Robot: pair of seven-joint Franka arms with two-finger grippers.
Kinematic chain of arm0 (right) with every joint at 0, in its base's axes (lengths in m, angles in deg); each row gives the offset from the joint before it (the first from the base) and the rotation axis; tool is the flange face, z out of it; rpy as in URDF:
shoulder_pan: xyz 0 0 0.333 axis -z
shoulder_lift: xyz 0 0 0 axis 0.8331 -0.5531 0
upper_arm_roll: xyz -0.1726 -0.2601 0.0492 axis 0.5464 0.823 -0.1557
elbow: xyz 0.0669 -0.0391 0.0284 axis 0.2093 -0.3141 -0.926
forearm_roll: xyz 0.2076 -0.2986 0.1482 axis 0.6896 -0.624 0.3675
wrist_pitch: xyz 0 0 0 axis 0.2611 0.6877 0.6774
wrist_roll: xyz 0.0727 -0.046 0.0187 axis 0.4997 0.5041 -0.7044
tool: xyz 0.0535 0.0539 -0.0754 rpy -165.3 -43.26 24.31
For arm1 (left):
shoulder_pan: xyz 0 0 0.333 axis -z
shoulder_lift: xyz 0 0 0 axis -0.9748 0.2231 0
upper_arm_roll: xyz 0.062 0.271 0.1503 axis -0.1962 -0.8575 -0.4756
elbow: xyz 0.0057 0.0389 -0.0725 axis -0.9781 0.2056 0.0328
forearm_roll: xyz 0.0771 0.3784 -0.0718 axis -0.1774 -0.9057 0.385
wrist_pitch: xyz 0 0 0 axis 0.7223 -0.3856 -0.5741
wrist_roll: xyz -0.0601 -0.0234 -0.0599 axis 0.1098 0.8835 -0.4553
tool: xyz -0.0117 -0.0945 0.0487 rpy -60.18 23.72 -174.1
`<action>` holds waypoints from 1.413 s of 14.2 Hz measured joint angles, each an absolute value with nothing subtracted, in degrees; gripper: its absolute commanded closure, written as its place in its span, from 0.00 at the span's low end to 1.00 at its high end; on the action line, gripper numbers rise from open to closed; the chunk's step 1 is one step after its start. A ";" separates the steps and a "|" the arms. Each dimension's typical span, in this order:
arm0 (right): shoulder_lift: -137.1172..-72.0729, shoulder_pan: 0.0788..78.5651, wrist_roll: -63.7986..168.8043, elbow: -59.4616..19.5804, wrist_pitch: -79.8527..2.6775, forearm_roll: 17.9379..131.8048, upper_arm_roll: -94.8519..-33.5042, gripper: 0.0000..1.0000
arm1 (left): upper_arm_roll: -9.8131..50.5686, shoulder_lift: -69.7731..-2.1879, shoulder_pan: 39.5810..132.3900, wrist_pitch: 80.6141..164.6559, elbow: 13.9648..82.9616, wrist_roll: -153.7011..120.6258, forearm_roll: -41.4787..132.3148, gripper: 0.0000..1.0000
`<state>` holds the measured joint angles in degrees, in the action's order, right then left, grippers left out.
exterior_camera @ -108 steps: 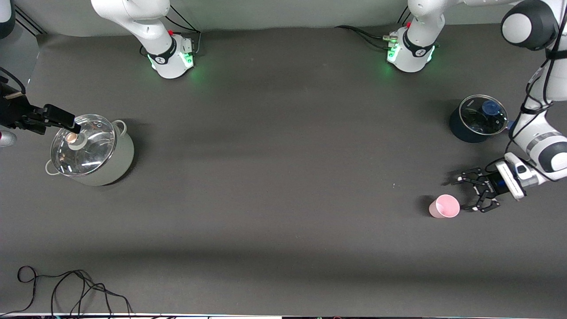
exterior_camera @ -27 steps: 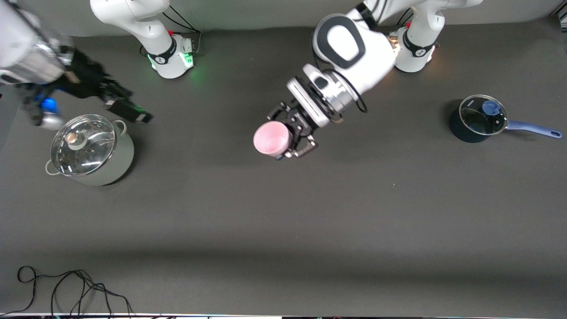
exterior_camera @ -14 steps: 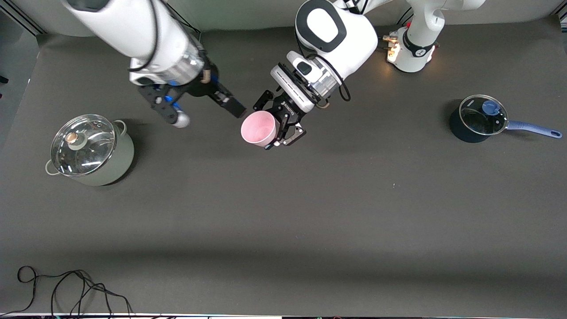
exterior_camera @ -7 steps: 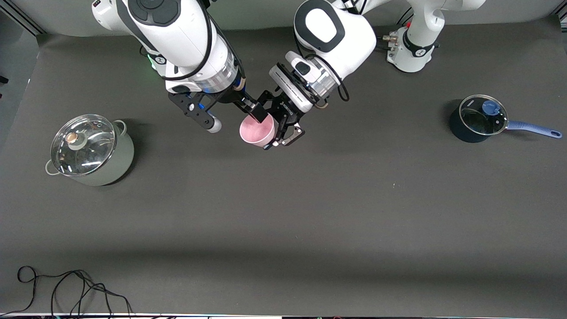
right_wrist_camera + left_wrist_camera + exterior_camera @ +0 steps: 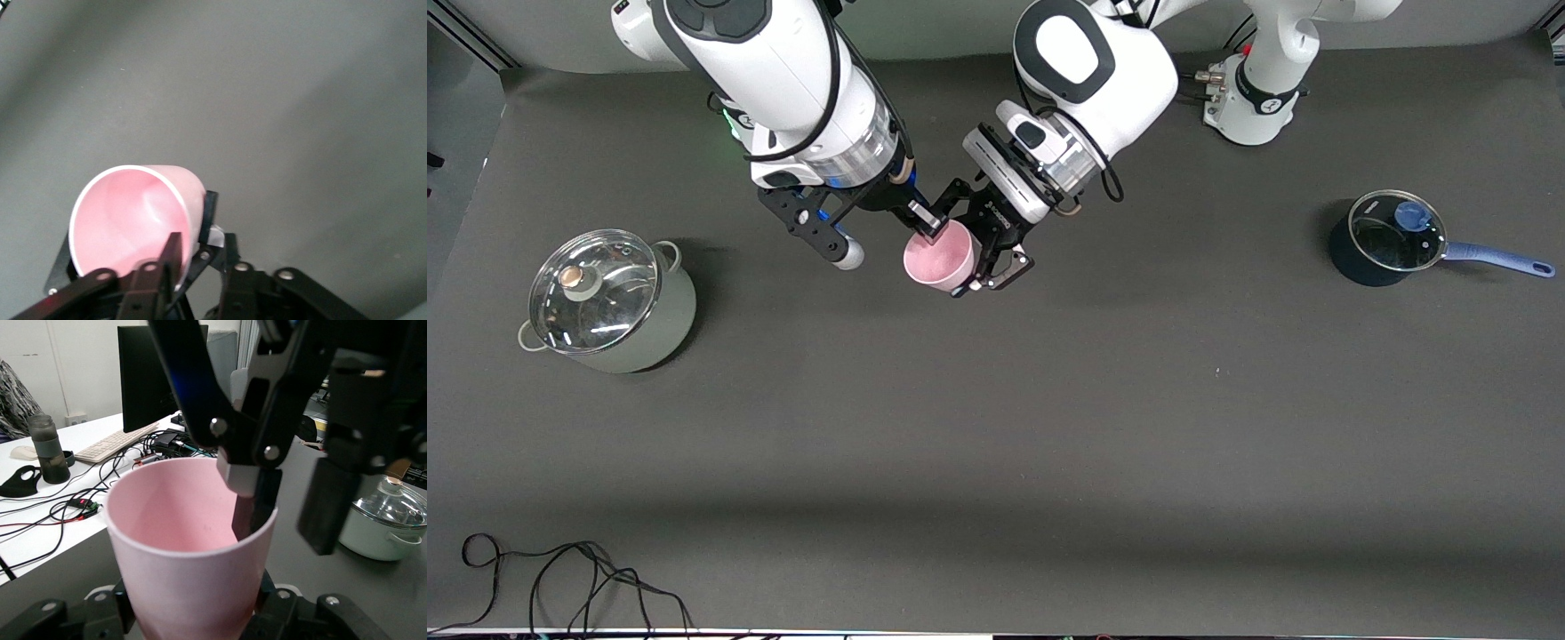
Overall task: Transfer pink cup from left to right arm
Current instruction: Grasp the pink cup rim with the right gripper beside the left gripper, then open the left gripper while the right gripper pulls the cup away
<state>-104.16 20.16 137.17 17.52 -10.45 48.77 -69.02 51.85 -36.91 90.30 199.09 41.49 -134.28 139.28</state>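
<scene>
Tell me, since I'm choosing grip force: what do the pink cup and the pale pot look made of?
The pink cup looks like thin matte plastic: even colour, slim rim, no gloss. The pale pot seems enamelled or painted metal, smooth and softly shiny; its lid looks like clear glass, showing reflections, with a tan, wooden-looking knob.

Pale pink all over for the pink cup (image 5: 938,258), plain and unpatterned, clasped in a black left gripper (image 5: 985,252) and with a black right gripper (image 5: 927,224) closing on its rim. Dark grey for the table (image 5: 996,427). Pale green for the big pot (image 5: 609,302), navy with a blue handle for the saucepan (image 5: 1392,236).
</scene>
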 measured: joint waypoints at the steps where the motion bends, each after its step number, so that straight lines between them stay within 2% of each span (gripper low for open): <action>1: -104.22 20.16 137.17 17.52 -10.94 48.77 -69.03 1.00 | 51.86 -36.91 90.38 199.09 41.49 -134.28 139.28 0.69; 3: -104.33 20.15 138.09 17.54 -11.10 48.77 -69.04 1.00 | 51.80 -36.88 90.40 199.41 41.48 -134.28 139.28 0.69; 4: -104.36 20.15 138.21 17.54 -11.16 48.77 -69.04 1.00 | 51.79 -36.87 90.40 199.46 41.48 -134.28 139.28 0.62; 5: -104.37 20.15 138.25 17.54 -11.19 48.77 -69.04 1.00 | 51.77 -36.87 90.40 199.46 41.48 -134.28 139.28 0.50; 6: -104.38 20.15 138.28 17.55 -11.20 48.77 -69.04 1.00 | 51.76 -36.87 90.40 199.47 41.47 -134.28 139.28 0.43; 7: -104.39 20.16 138.38 17.56 -11.21 48.77 -69.04 1.00 | 51.75 -36.87 90.40 199.48 41.47 -134.29 139.27 0.42; 8: -104.40 20.16 138.46 17.56 -11.22 48.77 -69.04 1.00 | 51.75 -36.86 90.41 199.49 41.47 -134.29 139.27 0.33; 10: -104.41 20.16 138.49 17.57 -11.27 48.77 -69.04 1.00 | 51.70 -36.86 90.41 199.54 41.44 -134.29 139.27 0.06; 11: -104.41 20.16 138.49 17.58 -11.30 48.78 -69.04 1.00 | 51.67 -36.85 90.40 199.57 41.42 -134.23 139.27 0.01; 20: -104.46 20.30 136.42 17.60 -11.16 48.72 -68.72 1.00 | 51.01 -36.50 90.12 199.66 41.39 -131.79 139.28 0.01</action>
<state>-104.46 20.30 136.42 17.60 -11.16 48.72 -68.72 51.01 -36.50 90.12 199.66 41.39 -131.79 139.28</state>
